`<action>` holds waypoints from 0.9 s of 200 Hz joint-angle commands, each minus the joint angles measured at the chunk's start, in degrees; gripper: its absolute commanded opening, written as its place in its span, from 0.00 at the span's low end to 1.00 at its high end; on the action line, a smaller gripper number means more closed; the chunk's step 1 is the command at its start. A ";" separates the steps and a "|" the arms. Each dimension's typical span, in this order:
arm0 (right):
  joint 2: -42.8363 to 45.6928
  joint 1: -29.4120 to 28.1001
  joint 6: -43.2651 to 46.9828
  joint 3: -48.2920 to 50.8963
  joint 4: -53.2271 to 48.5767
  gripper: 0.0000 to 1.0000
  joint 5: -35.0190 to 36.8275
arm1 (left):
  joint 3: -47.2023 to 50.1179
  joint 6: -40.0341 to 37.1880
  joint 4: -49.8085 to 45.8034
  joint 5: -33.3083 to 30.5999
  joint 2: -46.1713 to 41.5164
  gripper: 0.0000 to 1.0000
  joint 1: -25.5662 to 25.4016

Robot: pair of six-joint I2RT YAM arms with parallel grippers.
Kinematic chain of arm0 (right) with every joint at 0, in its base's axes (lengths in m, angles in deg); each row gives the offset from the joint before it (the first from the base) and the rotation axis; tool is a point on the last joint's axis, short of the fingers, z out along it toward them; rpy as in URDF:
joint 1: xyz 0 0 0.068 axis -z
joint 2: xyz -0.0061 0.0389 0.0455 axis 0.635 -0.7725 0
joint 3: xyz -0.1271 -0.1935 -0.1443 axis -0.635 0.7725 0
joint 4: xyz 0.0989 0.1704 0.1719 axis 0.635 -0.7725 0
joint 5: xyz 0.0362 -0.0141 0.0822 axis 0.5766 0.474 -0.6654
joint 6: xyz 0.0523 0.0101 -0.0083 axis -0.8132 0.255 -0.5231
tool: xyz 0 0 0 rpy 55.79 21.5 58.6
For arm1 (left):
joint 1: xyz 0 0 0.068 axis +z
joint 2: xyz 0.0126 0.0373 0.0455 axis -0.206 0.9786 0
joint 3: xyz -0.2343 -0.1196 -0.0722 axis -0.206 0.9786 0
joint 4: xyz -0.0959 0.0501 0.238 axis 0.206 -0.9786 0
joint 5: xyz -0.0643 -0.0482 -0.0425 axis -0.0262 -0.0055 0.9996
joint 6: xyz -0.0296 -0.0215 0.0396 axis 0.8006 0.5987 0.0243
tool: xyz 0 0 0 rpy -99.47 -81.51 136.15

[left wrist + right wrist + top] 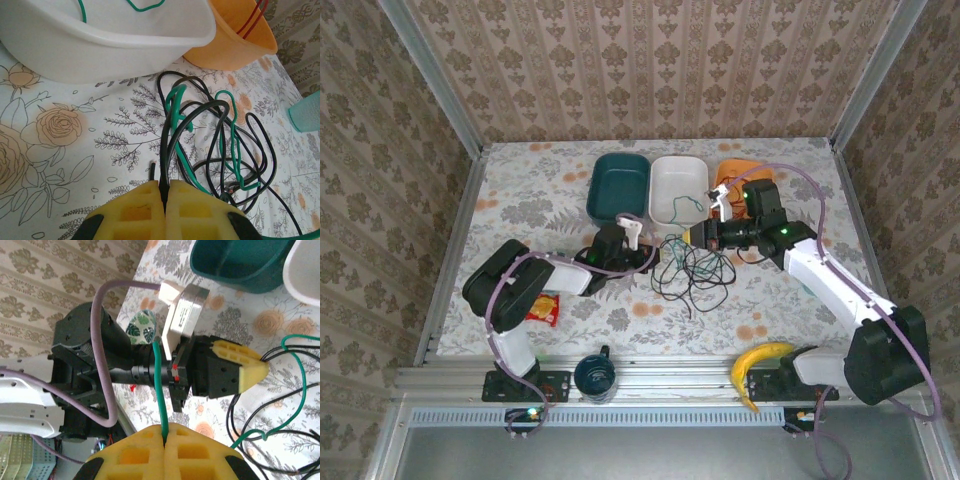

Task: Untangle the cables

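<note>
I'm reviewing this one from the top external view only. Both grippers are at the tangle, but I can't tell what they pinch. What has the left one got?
Observer: The left gripper is shut on a black cable.
Operator: And the right?
Observer: The right gripper is shut on a green cable.
Operator: Anything in the bowl?
Observer: Strands of a red cable show inside the orange bowl.

Just past my left gripper [165, 192] I see a white bin [100, 50], with an orange bowl [232, 50] to its right and a teal bin [620, 185] to its left. Well behind the right gripper [695, 235] lie a banana [758, 365] and a dark mug [595, 375]. A red-and-yellow snack packet [544, 308] lies behind the left gripper.
</note>
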 commanded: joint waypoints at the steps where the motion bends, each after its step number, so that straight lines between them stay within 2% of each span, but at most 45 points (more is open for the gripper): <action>1: 0.83 -0.30 3.01 -2.56 -5.47 0.06 0.66 | 0.31 0.94 3.56 -1.12 -0.24 0.00 0.96; 41: 2.30 -0.23 6.96 -3.55 -17.38 0.06 1.98 | 2.57 6.50 12.14 -0.33 1.80 0.00 3.65; 67: 3.57 -0.02 8.32 -3.14 -19.83 0.06 1.63 | 2.31 6.90 12.37 -0.34 2.56 0.00 3.66; 99: 5.56 1.16 8.52 -4.27 -19.46 0.06 -3.96 | 2.94 7.31 12.86 -0.84 2.80 0.00 3.67; 128: 5.92 1.58 11.68 -8.83 -25.83 0.06 -2.21 | 3.64 7.46 13.40 -0.95 2.93 0.00 3.74; 145: 5.74 1.62 13.29 -11.04 -28.97 0.06 0.37 | 3.99 7.81 14.01 -0.56 3.15 0.12 3.84; 180: 5.87 1.89 13.88 -12.56 -29.90 0.06 1.84 | 4.50 8.08 14.61 -0.69 3.17 0.18 3.86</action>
